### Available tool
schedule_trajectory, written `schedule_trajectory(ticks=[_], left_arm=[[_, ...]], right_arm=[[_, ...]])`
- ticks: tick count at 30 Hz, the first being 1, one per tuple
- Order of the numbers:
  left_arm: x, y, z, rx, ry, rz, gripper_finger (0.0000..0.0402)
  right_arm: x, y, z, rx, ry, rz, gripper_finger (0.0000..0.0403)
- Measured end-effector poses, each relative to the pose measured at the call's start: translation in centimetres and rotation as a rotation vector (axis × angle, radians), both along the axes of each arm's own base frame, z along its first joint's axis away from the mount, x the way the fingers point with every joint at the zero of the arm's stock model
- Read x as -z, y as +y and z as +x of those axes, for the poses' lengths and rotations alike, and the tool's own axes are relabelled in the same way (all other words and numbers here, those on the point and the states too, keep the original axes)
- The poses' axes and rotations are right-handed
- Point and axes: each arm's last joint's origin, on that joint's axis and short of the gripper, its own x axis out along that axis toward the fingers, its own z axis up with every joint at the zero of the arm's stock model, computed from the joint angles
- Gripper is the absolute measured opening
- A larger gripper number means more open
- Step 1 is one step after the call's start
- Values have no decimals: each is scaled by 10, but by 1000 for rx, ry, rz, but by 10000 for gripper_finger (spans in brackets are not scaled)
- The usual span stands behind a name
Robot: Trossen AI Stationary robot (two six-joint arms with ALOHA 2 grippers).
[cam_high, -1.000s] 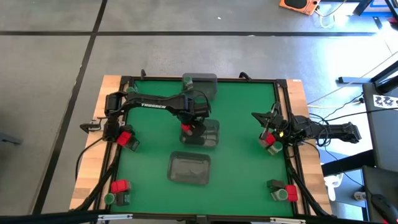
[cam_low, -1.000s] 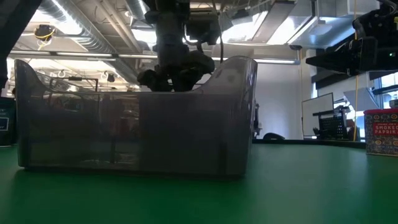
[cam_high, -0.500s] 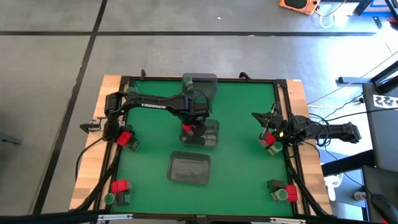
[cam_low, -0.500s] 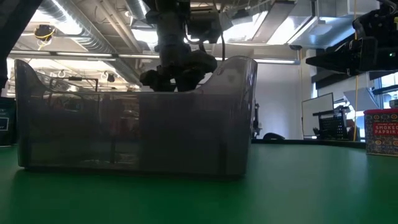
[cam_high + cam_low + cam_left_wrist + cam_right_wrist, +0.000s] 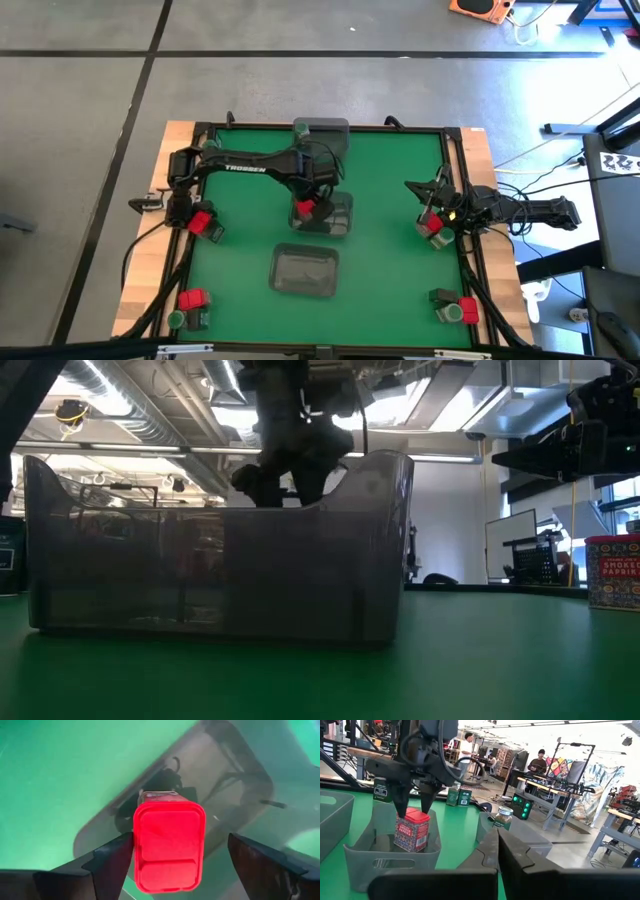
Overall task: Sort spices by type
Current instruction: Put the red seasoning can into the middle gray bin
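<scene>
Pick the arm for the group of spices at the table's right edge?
Right. Its gripper already sits beside that group. The left gripper is mid-table, fingers open around a red tin in the tray.

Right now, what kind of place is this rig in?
Likely a robotics lab or workshop: people sit at workbenches, exposed ducts run overhead, and the green table stands on bare concrete floor.

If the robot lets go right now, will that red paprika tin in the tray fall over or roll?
Probably neither. The red paprika tin looks boxy with flat sides, so rolling seems unlikely. It stands upright in the clear tray, whose walls should catch a wobble. The left tool's fingers look spread beside its lid, so it may already stand alone.
</scene>
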Motion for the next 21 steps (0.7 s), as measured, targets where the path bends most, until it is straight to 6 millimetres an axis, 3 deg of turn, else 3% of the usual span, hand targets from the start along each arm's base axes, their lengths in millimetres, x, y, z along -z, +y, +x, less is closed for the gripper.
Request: schedule_trajectory(ticks=[9, 15, 21], left_arm=[[-23, -3, 10, 60, -90, 32, 316], [-33, -34, 25, 242, -219, 81, 316], [-20, -62, 32, 391, -205, 101, 316]], right_arm=[[0, 0, 0, 0, -1, 0, 5], [0, 0, 0, 0, -1, 0, 5], [0, 0, 0, 0, -4, 0, 5]])
